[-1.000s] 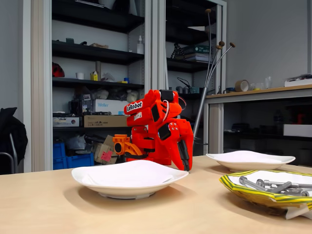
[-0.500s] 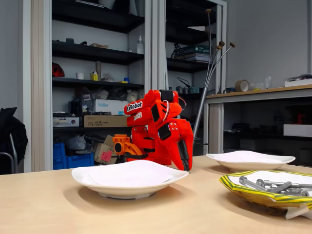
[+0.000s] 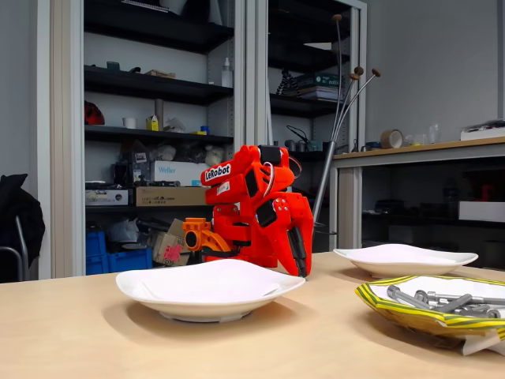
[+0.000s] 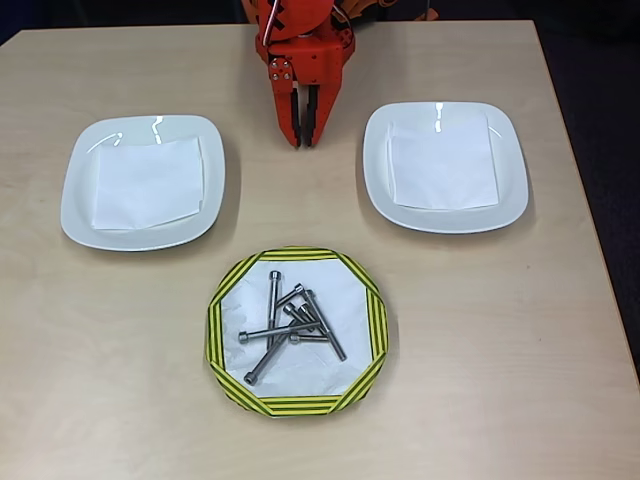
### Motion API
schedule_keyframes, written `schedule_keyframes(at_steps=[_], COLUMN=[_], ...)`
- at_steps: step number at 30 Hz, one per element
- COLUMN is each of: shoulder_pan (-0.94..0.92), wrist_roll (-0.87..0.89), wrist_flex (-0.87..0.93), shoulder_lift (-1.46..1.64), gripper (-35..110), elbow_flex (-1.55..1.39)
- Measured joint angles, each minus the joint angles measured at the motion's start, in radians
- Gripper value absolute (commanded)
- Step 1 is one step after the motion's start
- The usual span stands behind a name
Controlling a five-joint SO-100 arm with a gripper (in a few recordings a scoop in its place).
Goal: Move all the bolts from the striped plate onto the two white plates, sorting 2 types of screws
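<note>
Several grey bolts (image 4: pixel 295 320), long and short ones crossed in a loose pile, lie on white paper in the striped plate (image 4: pixel 215 330) near the table's front in the overhead view. In the fixed view the striped plate (image 3: pixel 410 314) is low at the right with the bolts (image 3: pixel 446 301) showing over its rim. Two white plates (image 4: pixel 75 200) (image 4: pixel 512 195), each lined with a white napkin, flank the orange arm. My gripper (image 4: pixel 302 140) points down at the table between them, shut and holding nothing. In the fixed view the gripper (image 3: pixel 301 268) hangs behind the nearer white plate (image 3: pixel 158 294).
The arm is folded low at the table's far edge. The further white plate (image 3: pixel 442 264) sits behind the striped one in the fixed view. Shelves and a counter stand beyond the table. Bare wood lies between the plates.
</note>
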State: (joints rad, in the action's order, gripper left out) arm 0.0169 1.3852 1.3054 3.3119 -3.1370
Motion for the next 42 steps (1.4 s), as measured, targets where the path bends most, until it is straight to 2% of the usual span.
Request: schedule_keyframes(at_steps=[3,8,12,15,23,27,30,33,37,42], shoulder_pan=[-0.003,-0.138,-0.213,-0.186,-0.071,-0.038,-0.023,-0.035,-0.061,-0.078], wrist_roll=[-0.002,-0.103,-0.150,-0.150,0.017,0.081,0.095,0.063,0.018,0.018], wrist_flex=[0.000,-0.037,-0.060,-0.083,-0.344,-0.311,-0.272,-0.310,-0.353,-0.371], shoulder_lift=[0.000,-0.054,-0.348,-0.601,-1.091,-1.341,-1.496,-1.634,-1.802,-2.000], gripper=[2,2,2,4,0,0,14,2,14,15], elbow_flex=[0.000,0.077,0.321,0.552,0.854,1.045,1.206,1.330,1.485,1.706])
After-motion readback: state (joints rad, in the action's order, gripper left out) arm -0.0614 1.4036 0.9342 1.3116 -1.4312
